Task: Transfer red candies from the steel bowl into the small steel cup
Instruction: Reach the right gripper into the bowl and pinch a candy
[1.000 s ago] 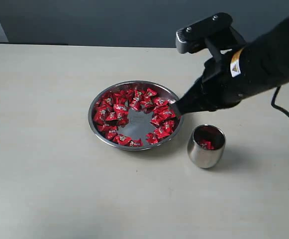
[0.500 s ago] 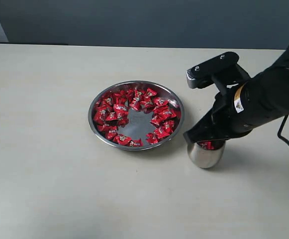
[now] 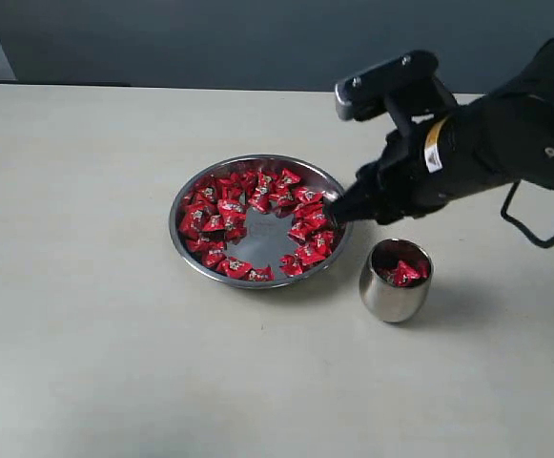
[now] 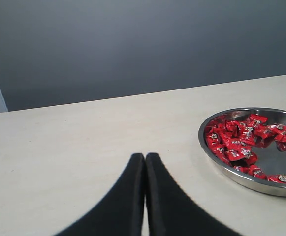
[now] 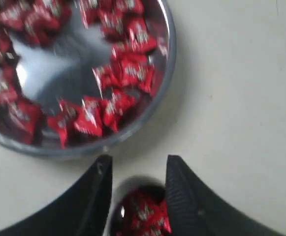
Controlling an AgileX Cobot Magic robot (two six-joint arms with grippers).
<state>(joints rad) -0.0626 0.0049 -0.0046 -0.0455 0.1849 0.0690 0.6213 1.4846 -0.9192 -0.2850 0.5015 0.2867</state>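
Progress: early | your small steel cup holds a few red candies | most lie in the steel bowl just beside it | right gripper fingers apart, empty, raised near the cup | left gripper fingers together.

right gripper tilts downward, jaws parted, nothing between them — left gripper pressed tight together, empty.
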